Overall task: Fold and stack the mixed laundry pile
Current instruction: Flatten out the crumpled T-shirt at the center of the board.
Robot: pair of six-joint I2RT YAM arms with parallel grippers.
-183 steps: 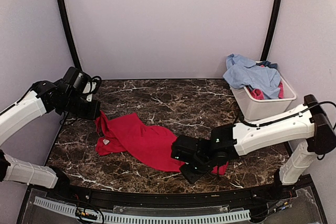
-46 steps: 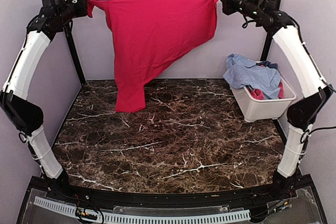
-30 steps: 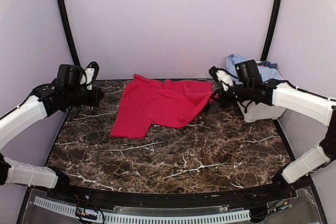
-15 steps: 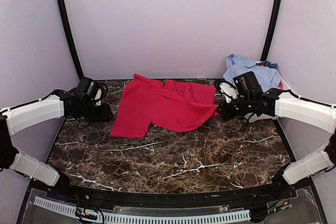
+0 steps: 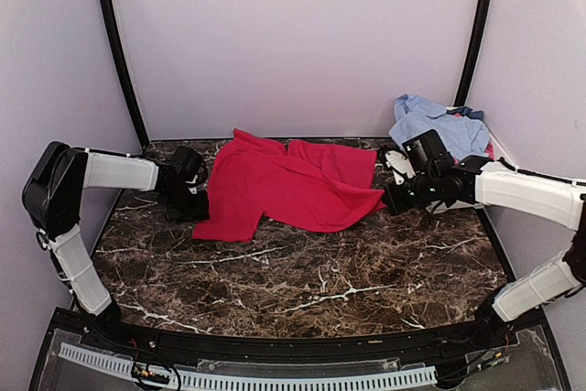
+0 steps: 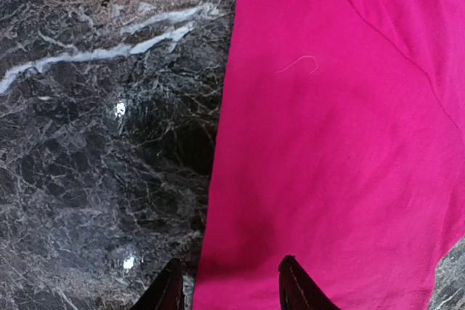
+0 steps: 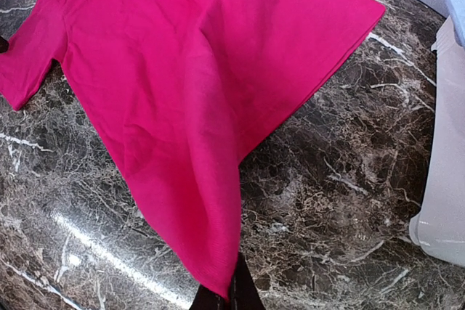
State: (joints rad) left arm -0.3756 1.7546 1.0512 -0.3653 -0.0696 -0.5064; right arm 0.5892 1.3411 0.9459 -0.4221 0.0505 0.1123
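Moved in from the left since half a second ago, my left gripper [image 5: 196,205] now sits at the sleeve edge of the red shirt [image 5: 288,185]. On its wrist view I see the fingers [image 6: 171,294] standing apart, one over bare marble table [image 5: 320,272] and one over the cloth, clamping nothing. The shirt lies spread, with a few folds, across the back middle of the table. At its right corner my right gripper [image 5: 390,199] is pinched tight on the fabric. Just beyond that arm, at the back right, the white tub [image 7: 445,179] holds a heaped light-blue shirt [image 5: 438,130].
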